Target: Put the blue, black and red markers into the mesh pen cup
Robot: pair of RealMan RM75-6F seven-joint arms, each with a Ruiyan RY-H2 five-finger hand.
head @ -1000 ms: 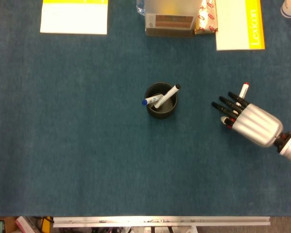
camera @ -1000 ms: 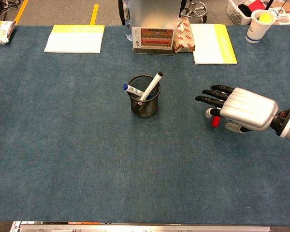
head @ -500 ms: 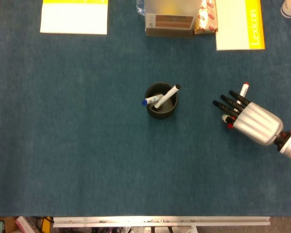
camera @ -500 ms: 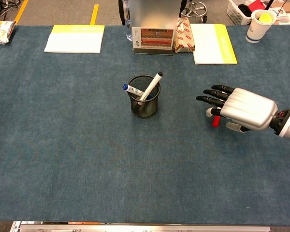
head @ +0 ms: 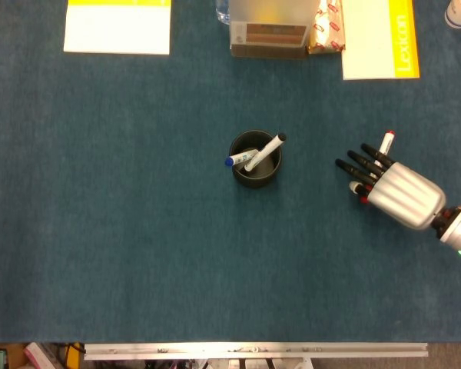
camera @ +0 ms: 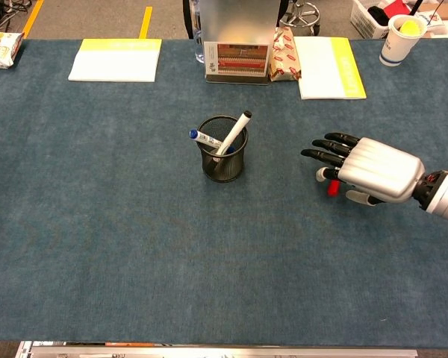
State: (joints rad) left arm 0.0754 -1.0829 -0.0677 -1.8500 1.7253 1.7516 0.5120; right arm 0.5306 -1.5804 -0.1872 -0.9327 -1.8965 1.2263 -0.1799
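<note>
Landmark: mesh pen cup [camera: 223,148], a black round cup standing upright near the middle of the blue table [camera: 97,224].
In the cup: blue marker [camera: 204,138] and black marker [camera: 235,131], both leaning with their caps above the rim.
Still outside: red marker [head: 384,144], lying on the table well to the right of the cup.
Marker axis: it runs away from the robot and a little rightward in the head view; one red end peeks out beyond the fingertips, the other shows under the hand on the near side.
Right hand [camera: 369,170]: palm down directly over the red marker, dark fingers [camera: 325,156] pointing toward the cup.
Finger state: loosely extended over the marker; whether they grip it cannot be told.
Left hand: not in either view.
Judgement: two of three markers placed; the right hand is clearly the nearer one.
</note>
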